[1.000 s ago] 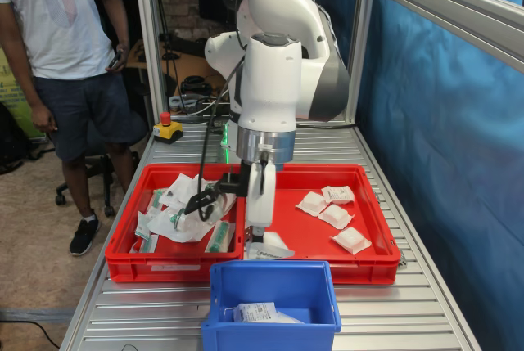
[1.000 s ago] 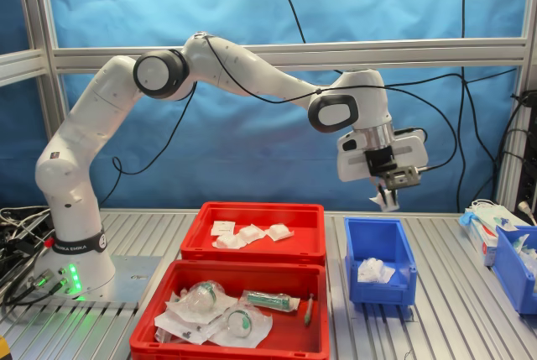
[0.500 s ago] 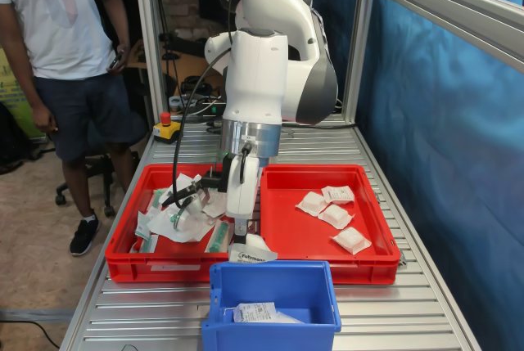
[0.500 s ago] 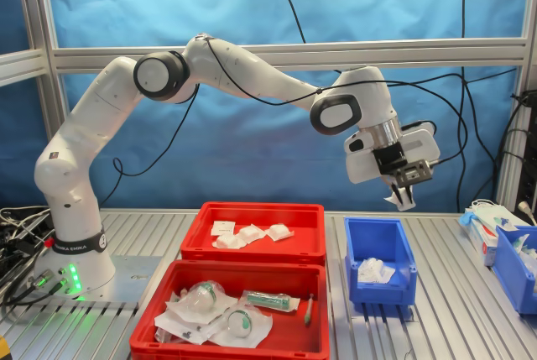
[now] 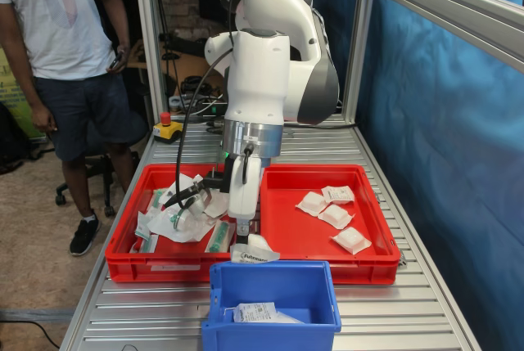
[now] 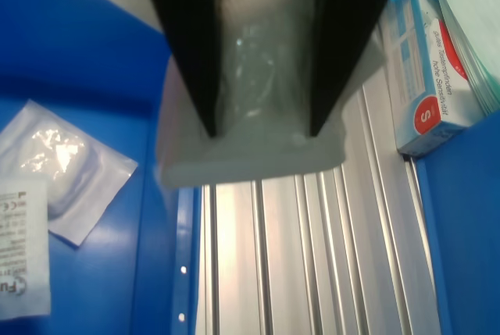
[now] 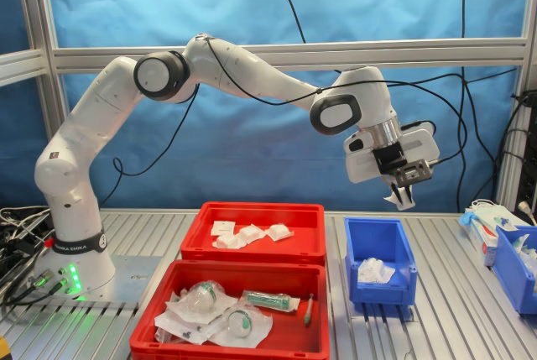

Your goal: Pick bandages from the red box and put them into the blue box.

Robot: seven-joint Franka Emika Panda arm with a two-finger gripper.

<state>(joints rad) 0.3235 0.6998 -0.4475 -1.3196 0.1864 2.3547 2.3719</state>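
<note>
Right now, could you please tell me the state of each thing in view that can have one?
Gripper: shut on a small white sealed bandage packet, held in the air above the blue plastic box.
Blue plastic box: open-topped, already holding packets.
Red plastic crate with the small white packets: open, four packets lying loose inside.
Red plastic crate with the clear rolled packets: open, contents piled loosely.

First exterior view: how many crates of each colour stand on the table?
Red: 2, the red box and the other red crate
Blue: 1, the blue box
Total: 3
</note>
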